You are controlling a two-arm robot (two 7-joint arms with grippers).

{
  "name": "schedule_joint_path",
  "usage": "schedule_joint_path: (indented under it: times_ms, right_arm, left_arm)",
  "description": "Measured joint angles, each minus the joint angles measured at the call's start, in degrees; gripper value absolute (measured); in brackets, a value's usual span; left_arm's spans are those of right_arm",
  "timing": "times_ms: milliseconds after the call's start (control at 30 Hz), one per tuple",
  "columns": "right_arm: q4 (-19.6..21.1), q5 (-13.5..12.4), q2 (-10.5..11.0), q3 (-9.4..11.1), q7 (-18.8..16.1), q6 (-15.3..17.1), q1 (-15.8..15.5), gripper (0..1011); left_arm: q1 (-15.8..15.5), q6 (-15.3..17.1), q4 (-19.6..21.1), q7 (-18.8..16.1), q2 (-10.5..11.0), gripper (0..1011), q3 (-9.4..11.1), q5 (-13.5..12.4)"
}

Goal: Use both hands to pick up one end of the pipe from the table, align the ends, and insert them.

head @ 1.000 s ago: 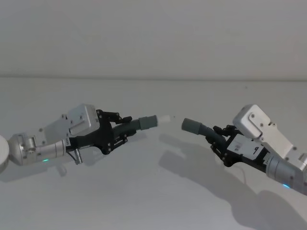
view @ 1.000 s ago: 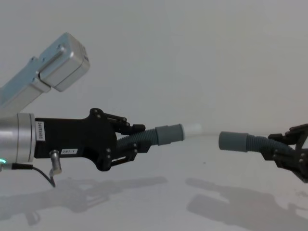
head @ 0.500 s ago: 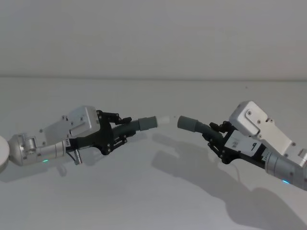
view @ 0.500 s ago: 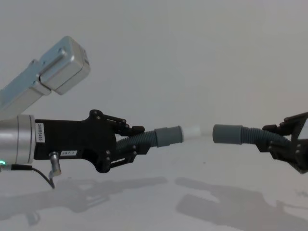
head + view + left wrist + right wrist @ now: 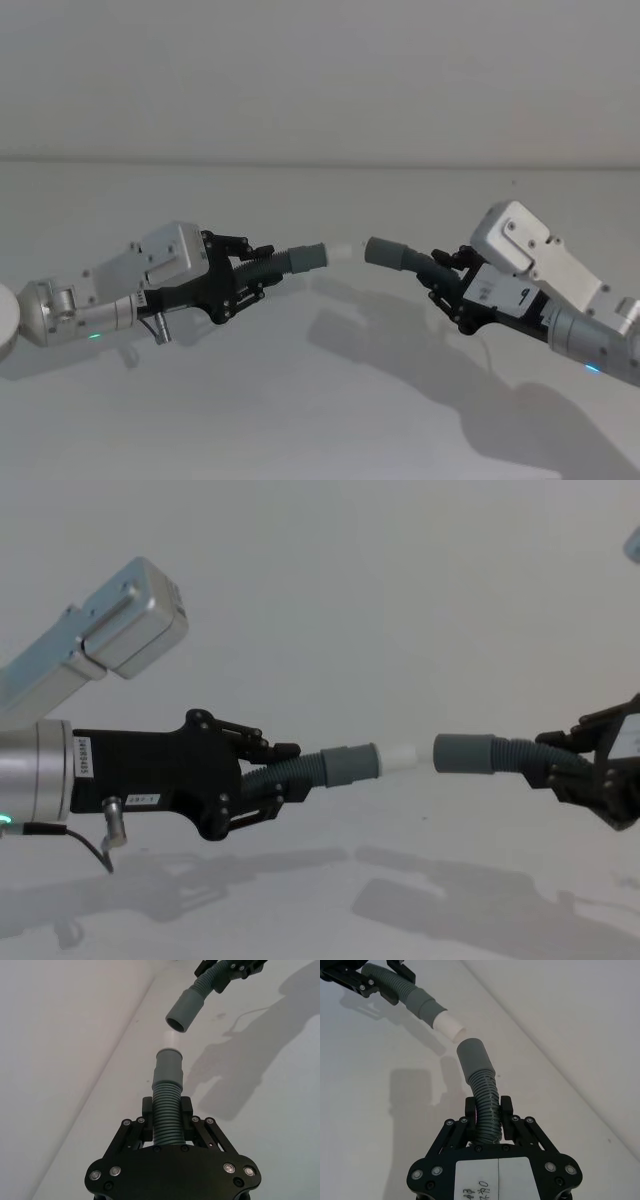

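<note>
Both pipe pieces are held above the white table (image 5: 330,410). My left gripper (image 5: 250,272) is shut on the ribbed part of one hose (image 5: 167,1110). That hose's grey cuff (image 5: 350,764) and white spigot (image 5: 399,756) point to the right. My right gripper (image 5: 447,284) is shut on the other hose (image 5: 485,1095), and its plain socket cuff (image 5: 464,754) faces the spigot. A narrow gap separates the two ends, which sit at about the same height. In the right wrist view the white spigot (image 5: 449,1026) lies just off the socket's mouth (image 5: 474,1060).
The arms cast shadows on the bare table under both hoses. A round white joint of the left arm sits at the far left edge. A pale wall (image 5: 320,80) rises behind the table.
My right gripper has carried its hose leftward, so the gap between socket and white spigot has shrunk to a sliver. The left gripper has barely moved.
</note>
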State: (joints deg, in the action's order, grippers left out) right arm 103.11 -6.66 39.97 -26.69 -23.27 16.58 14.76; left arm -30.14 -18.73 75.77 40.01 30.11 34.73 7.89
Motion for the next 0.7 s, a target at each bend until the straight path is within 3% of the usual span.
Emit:
schedule_joint_path:
  times_ms: [700]
  right_arm:
    - [-1.7, 1.4, -2.3, -1.0, -2.1, 1.9, 2.3, 282]
  left_arm:
    - [0.0, 0.0, 0.0, 0.0, 0.0, 310, 0.0, -0.1]
